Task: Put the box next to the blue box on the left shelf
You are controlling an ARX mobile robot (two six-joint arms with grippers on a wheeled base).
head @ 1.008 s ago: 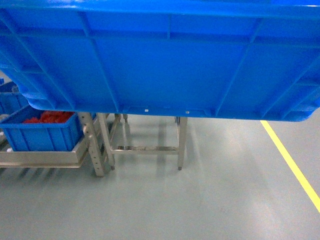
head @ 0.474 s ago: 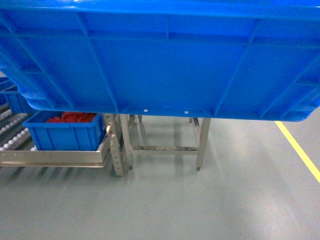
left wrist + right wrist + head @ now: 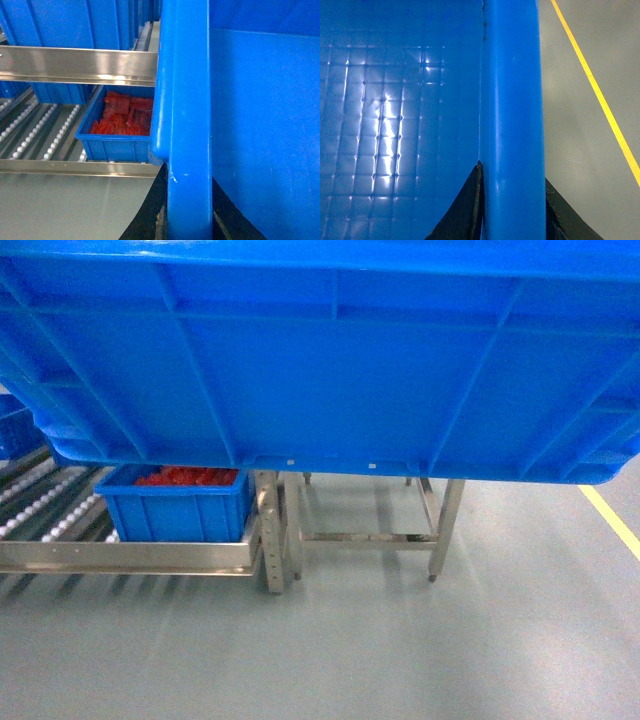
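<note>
Two pincers, my left gripper and right gripper, are clamping opposite rims of the box, carried above the floor. It is blocking my head view, so I am risking bumping the left shelf. My left wrist and head views are both showing the small crate on its rollers.

head view low, box close
</note>
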